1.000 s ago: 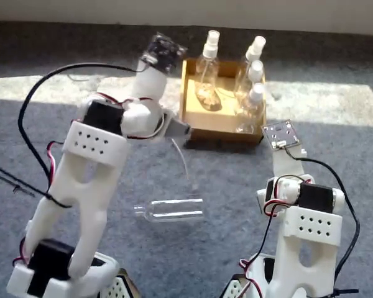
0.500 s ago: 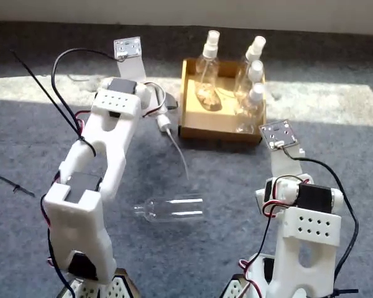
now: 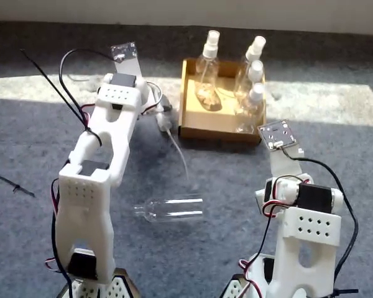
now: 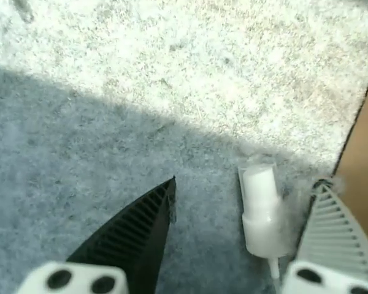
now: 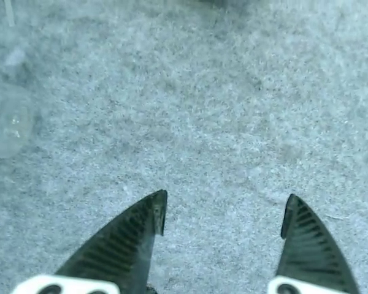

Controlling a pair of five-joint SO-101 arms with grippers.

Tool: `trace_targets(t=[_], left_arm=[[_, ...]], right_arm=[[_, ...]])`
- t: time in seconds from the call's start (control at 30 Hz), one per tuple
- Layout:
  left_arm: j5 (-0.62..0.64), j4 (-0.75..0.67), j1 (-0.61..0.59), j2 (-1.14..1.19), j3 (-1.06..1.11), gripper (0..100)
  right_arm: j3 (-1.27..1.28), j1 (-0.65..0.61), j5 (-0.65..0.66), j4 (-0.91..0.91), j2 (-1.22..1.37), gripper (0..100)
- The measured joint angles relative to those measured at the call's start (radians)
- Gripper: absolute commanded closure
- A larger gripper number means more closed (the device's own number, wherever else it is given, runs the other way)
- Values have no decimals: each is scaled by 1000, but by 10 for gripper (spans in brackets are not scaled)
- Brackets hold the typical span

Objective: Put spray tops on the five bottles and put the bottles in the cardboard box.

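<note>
Left arm stretched forward, left gripper jaws open around spray top beside cardboard box, right gripper jaws open.

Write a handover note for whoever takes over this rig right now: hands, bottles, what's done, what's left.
Left hand: open, lowered over the loose spray top, which lies between its fingers on the carpet beside the cardboard box.
Right hand: open over bare carpet, holding nothing.
Done: four bottles with tops on stand in the box.
Left: the fifth bottle lies uncapped on its side outside the box. Grasp the top, fit it, box that bottle.
</note>
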Motion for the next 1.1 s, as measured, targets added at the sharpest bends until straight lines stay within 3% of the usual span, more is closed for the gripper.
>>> trace_targets(t=[0.33,0.57,0.8,1.1], left_arm=[[0,0,48,83,-18,699],[2,3,54,117,-48,845],[-15,8,61,135,-91,908],[-161,267,-58,86,-322,950]], right_arm=[[0,0,3,0,0,735],[0,0,3,0,0,735],[0,0,3,0,0,735],[0,0,3,-23,0,737]])
